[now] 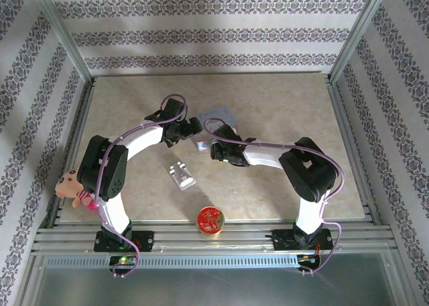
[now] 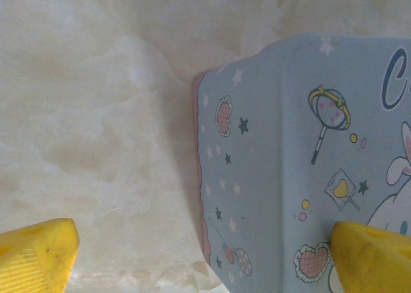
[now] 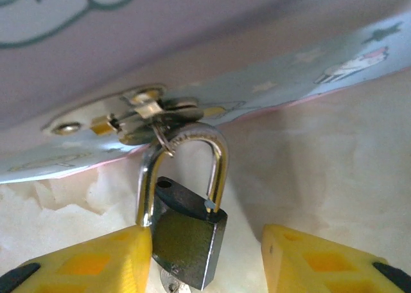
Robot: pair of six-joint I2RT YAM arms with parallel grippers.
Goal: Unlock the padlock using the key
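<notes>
right wrist view: the padlock (image 3: 187, 236) hangs off the latch (image 3: 138, 116) of the box (image 3: 321, 74), between the fingers of the right gripper (image 3: 204, 243). they stand spread, pinching nothing.

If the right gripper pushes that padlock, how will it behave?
The padlock hangs by its shackle from the hasp on the box, so it would likely swing rather than slide. Its body looks like metal, so it is probably stiff and heavy for its size. The polished shackle may slip under a push.
</notes>
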